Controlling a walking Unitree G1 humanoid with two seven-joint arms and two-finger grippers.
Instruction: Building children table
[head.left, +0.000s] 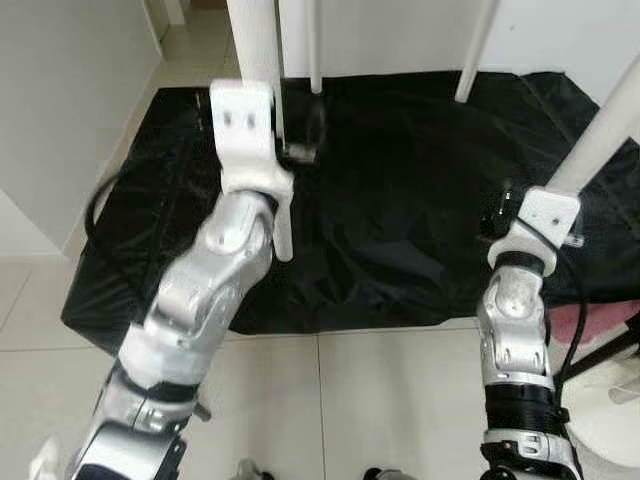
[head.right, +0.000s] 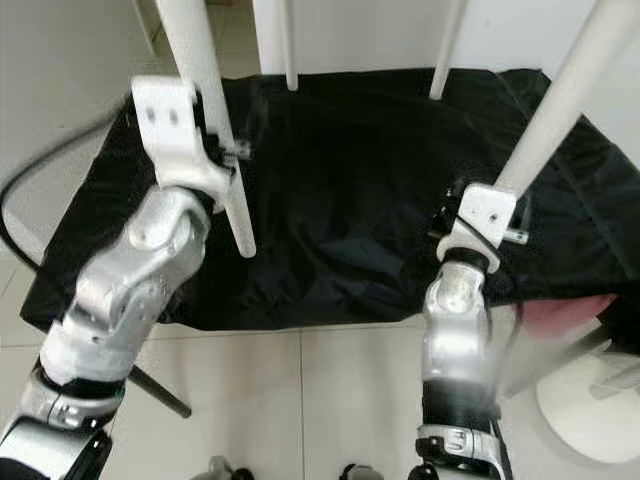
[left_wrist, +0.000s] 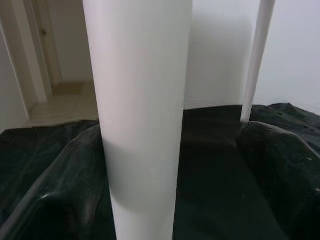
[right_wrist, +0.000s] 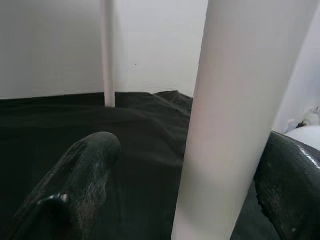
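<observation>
Four white table legs stand up from a black sheet (head.left: 400, 200) spread over a work table. My left gripper (left_wrist: 172, 135) is open around the near left leg (head.left: 256, 40). One finger (left_wrist: 75, 170) lies against that leg and the other finger (left_wrist: 275, 160) stands apart from it. My right gripper (right_wrist: 192, 145) is open around the near right leg (head.left: 605, 130), which leans to the right. One finger (right_wrist: 295, 185) is close beside that leg, the other finger (right_wrist: 80, 170) well clear. Two thinner-looking far legs (head.left: 315, 45) (head.left: 476, 50) rise at the back.
White walls close the back and the left, with a passage (head.left: 195, 30) at the far left. A black cable (head.left: 95, 215) loops by the sheet's left edge. A pink thing (head.left: 600, 320) and a white round base (head.left: 610, 410) lie at the near right.
</observation>
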